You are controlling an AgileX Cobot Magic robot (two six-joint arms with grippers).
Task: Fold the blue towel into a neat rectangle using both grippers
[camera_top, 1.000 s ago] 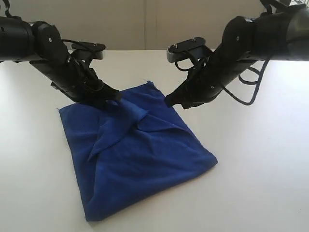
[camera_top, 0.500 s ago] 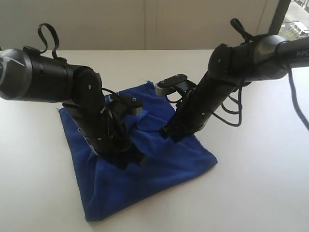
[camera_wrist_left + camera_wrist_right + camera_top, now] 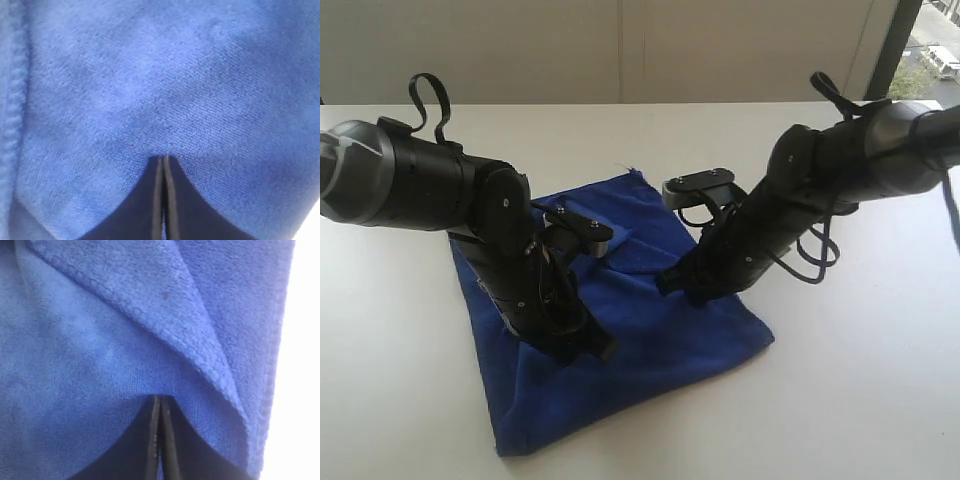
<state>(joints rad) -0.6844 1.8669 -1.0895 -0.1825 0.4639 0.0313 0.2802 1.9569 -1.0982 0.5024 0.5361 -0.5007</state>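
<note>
The blue towel [image 3: 660, 335] lay rumpled on the white table [image 3: 860, 400], with one flap [image 3: 165, 305] folded over near its middle. My left end effector [image 3: 597, 348] had its jaws together, tips down on the flat cloth. My right end effector [image 3: 672, 283] was likewise closed, tips against the towel just beside the flap's edge. Whether either pinched any fabric, I could not tell.

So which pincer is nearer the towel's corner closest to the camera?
Left. The left pincer rests on the blue towel about mid-cloth, toward that corner; the right pincer sits farther back, beside a folded flap.
</note>
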